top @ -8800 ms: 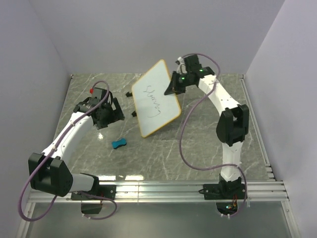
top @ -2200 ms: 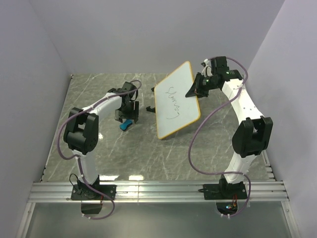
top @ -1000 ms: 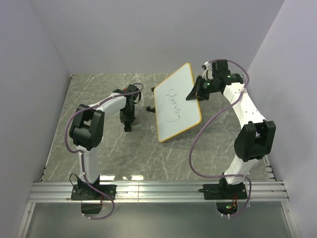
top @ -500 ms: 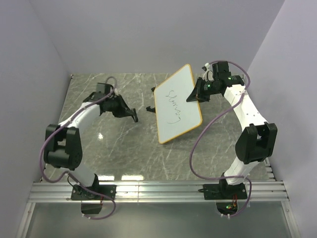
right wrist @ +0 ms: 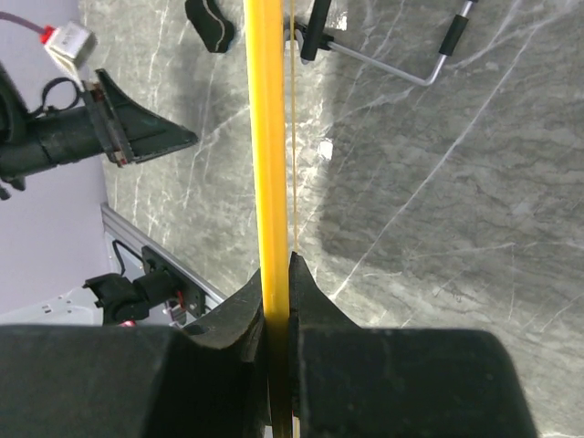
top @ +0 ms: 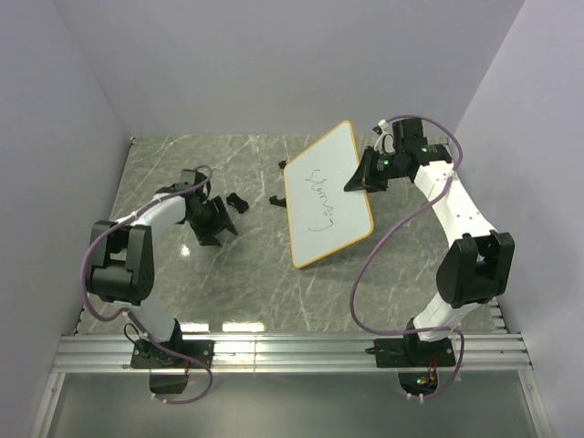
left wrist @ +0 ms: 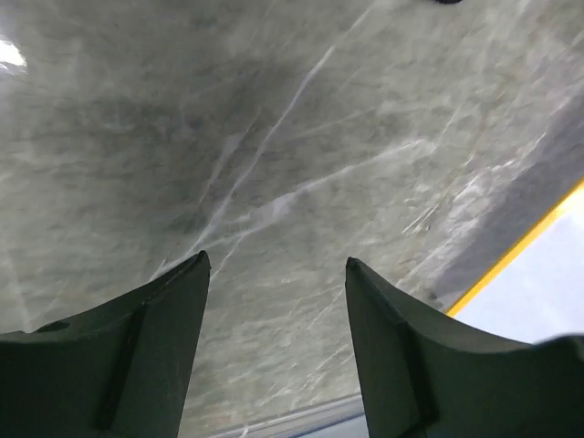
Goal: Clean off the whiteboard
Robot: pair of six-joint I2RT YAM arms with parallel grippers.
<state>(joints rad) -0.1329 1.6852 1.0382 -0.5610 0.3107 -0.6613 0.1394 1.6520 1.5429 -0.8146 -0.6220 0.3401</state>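
Note:
The whiteboard, white with an orange-yellow frame and black scribbles, stands tilted on its near corner on the table. My right gripper is shut on its far right edge; in the right wrist view the jaws clamp the yellow frame. My left gripper is open and empty, low over the table to the left of the board. In the left wrist view only bare marble shows between the fingers, with the board's edge to the right. No blue eraser shows.
A small dark block lies on the table between my left gripper and the board; it also shows in the right wrist view. Black clips and a metal stand rod stick out from the board's left edge. Walls enclose three sides.
My left gripper has moved down, and the small dark block now lies apart from it. The board and right gripper moved to the right.

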